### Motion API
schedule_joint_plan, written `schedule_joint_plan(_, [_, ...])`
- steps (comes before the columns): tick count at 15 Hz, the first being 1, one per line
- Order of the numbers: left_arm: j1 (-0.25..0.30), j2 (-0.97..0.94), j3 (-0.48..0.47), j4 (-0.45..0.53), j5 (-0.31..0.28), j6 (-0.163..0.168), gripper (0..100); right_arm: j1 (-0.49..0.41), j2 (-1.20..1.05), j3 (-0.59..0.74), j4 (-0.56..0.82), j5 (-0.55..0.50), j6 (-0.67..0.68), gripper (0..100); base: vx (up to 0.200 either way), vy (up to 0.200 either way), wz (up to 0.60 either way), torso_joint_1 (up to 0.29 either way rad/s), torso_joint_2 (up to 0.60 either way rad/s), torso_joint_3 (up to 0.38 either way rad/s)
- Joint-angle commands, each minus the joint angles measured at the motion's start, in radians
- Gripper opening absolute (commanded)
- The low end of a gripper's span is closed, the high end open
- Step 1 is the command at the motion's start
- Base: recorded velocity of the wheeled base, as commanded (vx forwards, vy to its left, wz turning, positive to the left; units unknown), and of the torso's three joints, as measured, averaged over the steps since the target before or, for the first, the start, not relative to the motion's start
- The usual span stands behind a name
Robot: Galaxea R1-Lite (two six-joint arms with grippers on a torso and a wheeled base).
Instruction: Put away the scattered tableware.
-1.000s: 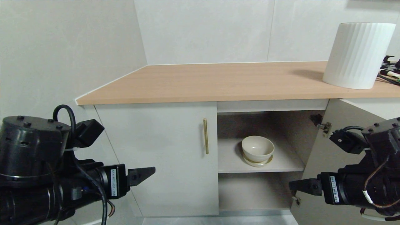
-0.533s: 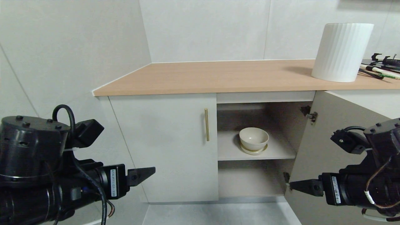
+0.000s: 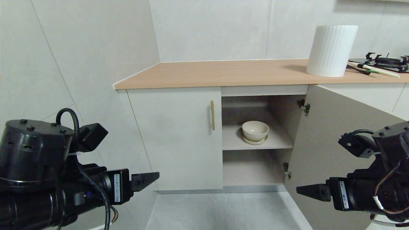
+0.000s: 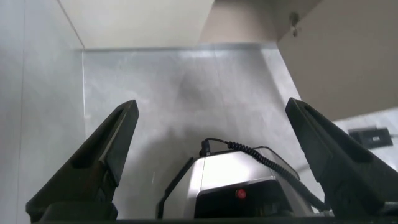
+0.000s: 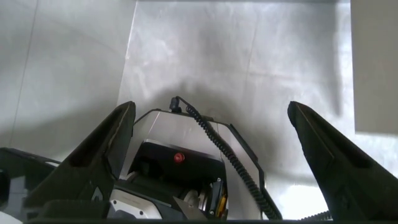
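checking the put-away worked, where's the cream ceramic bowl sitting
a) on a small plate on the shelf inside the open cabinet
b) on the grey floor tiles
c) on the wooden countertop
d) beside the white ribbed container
a: the cream ceramic bowl rests on a small cream plate on the shelf inside the open cabinet, below the wooden countertop.

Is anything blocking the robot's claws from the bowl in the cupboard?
Nothing visible does. The cupboard door stands open, and the bowl sits on a saucer on the shelf, ahead of the left gripper and right gripper.
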Motion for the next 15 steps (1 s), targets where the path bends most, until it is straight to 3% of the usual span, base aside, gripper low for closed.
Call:
schedule_joint_plan(1, [0.000, 0.002, 0.001, 0.000, 0.000, 0.000, 100, -0.001, 0.002, -0.001, 0.000, 0.000, 0.000, 100, -0.200, 0.000, 0.00, 0.002, 0.00, 0.002])
schedule_joint_plan(2, [0.000, 0.000, 0.002, 0.000, 0.000, 0.000, 100, -0.001, 0.002, -0.001, 0.000, 0.000, 0.000, 100, -0.200, 0.000, 0.00, 0.002, 0.01, -0.002])
schedule_joint_plan(15, [0.000, -0.003, 0.002, -0.002, 0.003, 0.000, 100, -0.001, -0.027, -0.001, 0.008, -0.016, -0.001, 100, 0.000, 0.000, 0.00, 0.000, 0.00, 0.000])
